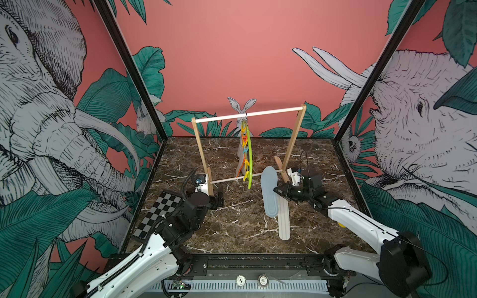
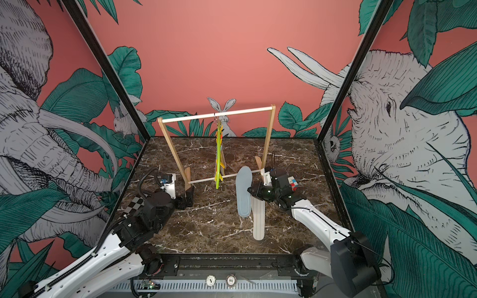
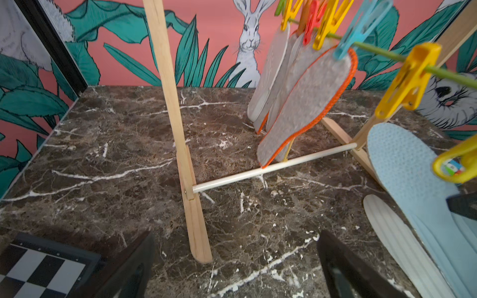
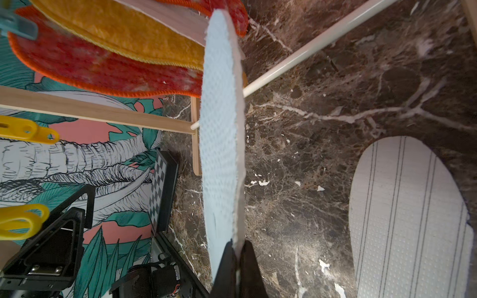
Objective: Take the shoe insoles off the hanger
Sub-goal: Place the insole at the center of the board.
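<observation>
The lime-green hanger (image 1: pixel 249 160) (image 2: pixel 219 165) hangs by its hook from the rack's top bar. Several shoe insoles (image 3: pixel 307 103) are pegged to it, among them a red-orange one (image 4: pixel 103 69). My right gripper (image 1: pixel 277 191) (image 4: pixel 237 247) is shut on the edge of the grey-blue insole (image 1: pixel 268 196) (image 4: pixel 222 129), which is held face up above the table, right of the hanger. A white striped insole (image 1: pixel 284 219) (image 4: pixel 402 219) lies flat on the marble beneath it. My left gripper (image 1: pixel 216 200) (image 3: pixel 236 237) is open and holds nothing, raised by the rack's left upright.
The wooden rack (image 1: pixel 293 144) with its white top bar and low cross rod stands mid-table. A chequered board (image 1: pixel 160 214) lies flat near the left wall. A small coloured cube (image 2: pixel 293 183) shows behind my right wrist. Patterned walls close in three sides.
</observation>
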